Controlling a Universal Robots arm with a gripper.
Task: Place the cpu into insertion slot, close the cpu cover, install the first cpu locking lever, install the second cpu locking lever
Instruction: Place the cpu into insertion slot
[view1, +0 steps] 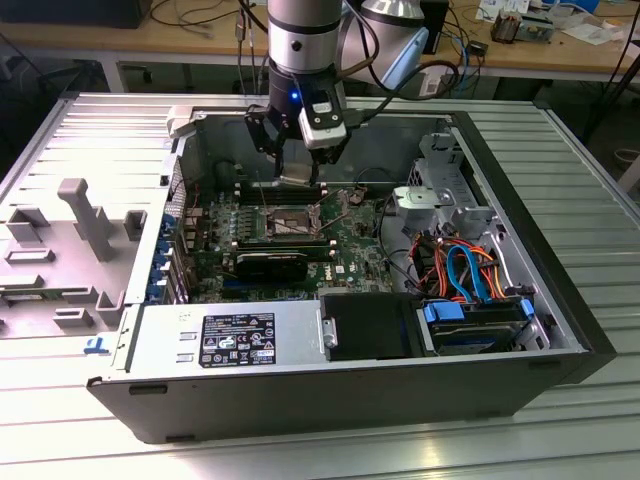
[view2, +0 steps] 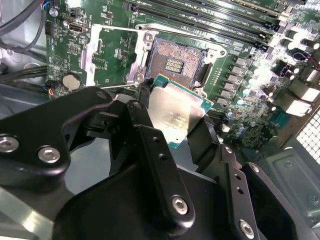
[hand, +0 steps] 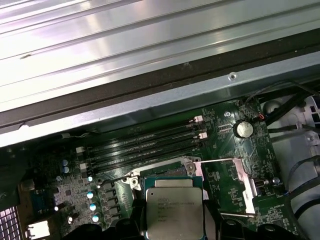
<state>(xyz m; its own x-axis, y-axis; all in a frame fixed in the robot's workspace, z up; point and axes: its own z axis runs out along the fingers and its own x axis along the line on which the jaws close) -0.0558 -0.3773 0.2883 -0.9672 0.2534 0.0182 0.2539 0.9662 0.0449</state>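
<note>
Second wrist view: we see the gripper (view2: 173, 116) clamped on the cpu (view2: 179, 109), holding it above the bare slot (view2: 175, 62); the cover (view2: 92, 57) lies swung open beside that slot.

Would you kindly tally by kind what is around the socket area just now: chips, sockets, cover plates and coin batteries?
cpu: 1, held above the board
insertion slot: 1, empty
cpu cover: 1, swung open
coin battery: 1
Total: 4
</note>
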